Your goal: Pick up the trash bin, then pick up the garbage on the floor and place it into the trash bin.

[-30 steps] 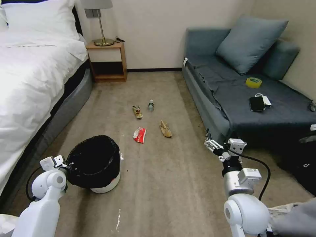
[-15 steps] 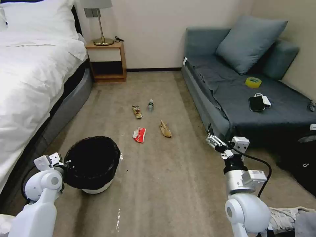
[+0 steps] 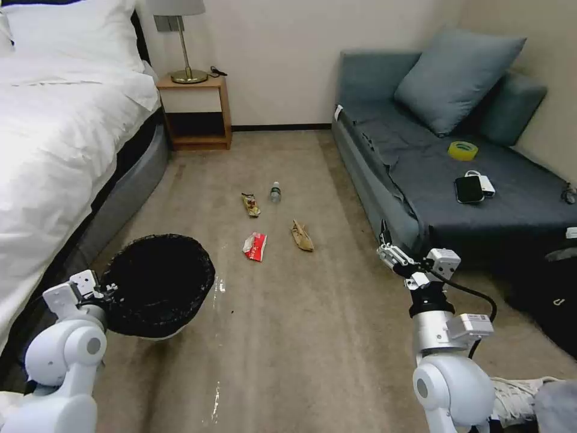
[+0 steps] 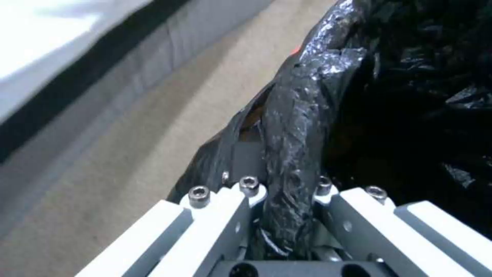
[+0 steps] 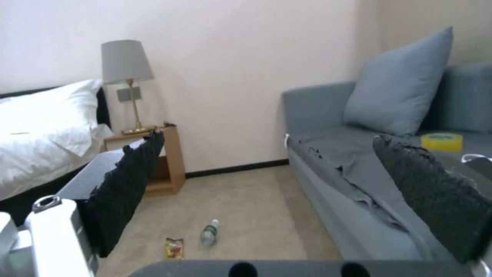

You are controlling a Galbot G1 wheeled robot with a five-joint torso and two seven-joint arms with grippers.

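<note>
Beige carpet (image 3: pixel 312 325); left gripper (image 4: pixel 287 192) pinching bag-lined white bin rim (image 4: pixel 297 127), liner-slip risk; right gripper (image 5: pixel 276 181) open, idle.

No text or label can be read.

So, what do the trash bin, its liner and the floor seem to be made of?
The trash bin: a smooth white body, probably hard plastic. Its liner: thin glossy black plastic film, crinkled, with shiny creases where the left gripper pinches the rim. The floor: short-pile beige carpet, matte, with faint brushed streaks.
</note>
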